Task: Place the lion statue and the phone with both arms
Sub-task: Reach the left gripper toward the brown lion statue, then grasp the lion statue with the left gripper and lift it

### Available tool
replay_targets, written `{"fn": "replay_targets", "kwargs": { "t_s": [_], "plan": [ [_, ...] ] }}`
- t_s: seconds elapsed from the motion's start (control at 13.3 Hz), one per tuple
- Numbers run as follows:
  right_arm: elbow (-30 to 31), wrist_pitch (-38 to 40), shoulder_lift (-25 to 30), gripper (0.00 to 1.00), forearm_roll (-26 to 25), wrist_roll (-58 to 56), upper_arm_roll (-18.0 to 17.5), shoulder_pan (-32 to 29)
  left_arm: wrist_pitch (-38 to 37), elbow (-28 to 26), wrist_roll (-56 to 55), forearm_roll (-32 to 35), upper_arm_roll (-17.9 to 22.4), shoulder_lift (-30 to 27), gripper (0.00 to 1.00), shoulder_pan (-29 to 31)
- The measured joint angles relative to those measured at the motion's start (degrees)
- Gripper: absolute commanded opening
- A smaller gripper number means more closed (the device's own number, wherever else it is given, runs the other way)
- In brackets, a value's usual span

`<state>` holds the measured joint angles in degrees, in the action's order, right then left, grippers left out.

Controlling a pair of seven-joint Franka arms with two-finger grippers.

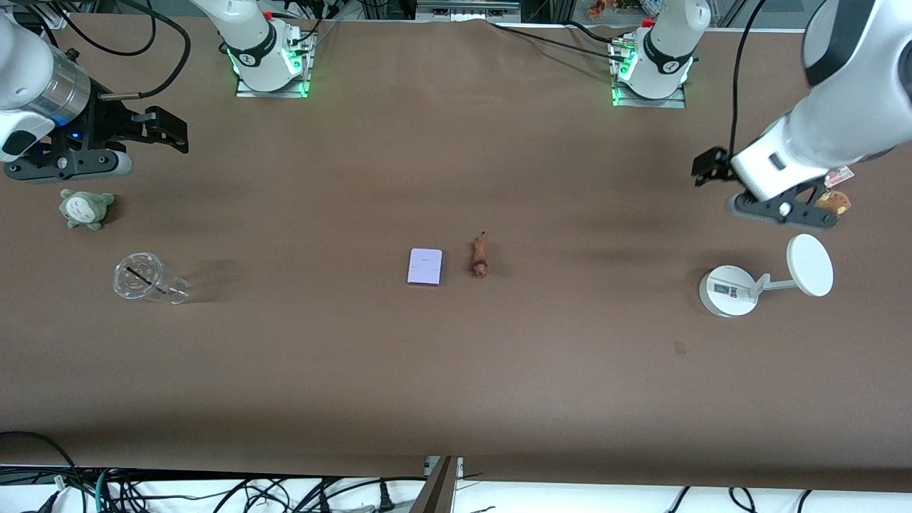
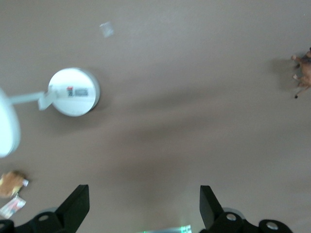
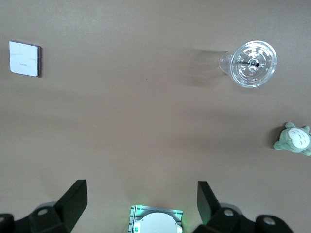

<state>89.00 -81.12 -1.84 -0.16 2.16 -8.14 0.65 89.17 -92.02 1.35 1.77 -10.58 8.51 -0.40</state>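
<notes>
Sitting dead centre of the front frame on the brown cloth-covered worktop [image 1: 456, 370] are the two things that matter: the small flat lavender-white phone with its purple edge [image 1: 425, 266], and just beside it, toward the left arm's end, the tiny orange-brown lion statue with a thin dark tail [image 1: 479, 258]. They lie close but not touching, and nothing grips either one.

The left tool [image 1: 705, 169] hangs at the right edge of the front frame, above the worktop near the white round-based stand with a disc on a stalk [image 1: 728, 290]. Its fingers are spread wide with nothing between them, which the left wrist view shows plainly. A fluffy brown plush [image 1: 833, 201] peeks out from under that arm.

The right tool [image 1: 167, 132] is up in the upper left corner of the front frame, fingers also spread and empty. Just below it in the frame sits a grey-green plush toy [image 1: 85, 208], and lower still a clear plastic cup standing upright.

Both arms are well apart from the phone and lion.
</notes>
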Motion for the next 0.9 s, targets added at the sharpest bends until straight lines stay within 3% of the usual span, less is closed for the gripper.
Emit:
{"fn": "replay_targets", "kwargs": {
  "t_s": [0.45,0.9],
  "plan": [
    [-0.04,-2.35,0.0,1.0,-0.03,0.13,0.59,-0.17,16.85,0.07,-12.8,-2.7,-0.2,10.49,1.0,-8.28],
    [-0.03,-4.1,-0.17,1.0,-0.02,0.13,3.02,-0.74,35.2,0.17,-28.42,-2.84,-0.55,20.92,1.0,-20.44]
  ]
}}
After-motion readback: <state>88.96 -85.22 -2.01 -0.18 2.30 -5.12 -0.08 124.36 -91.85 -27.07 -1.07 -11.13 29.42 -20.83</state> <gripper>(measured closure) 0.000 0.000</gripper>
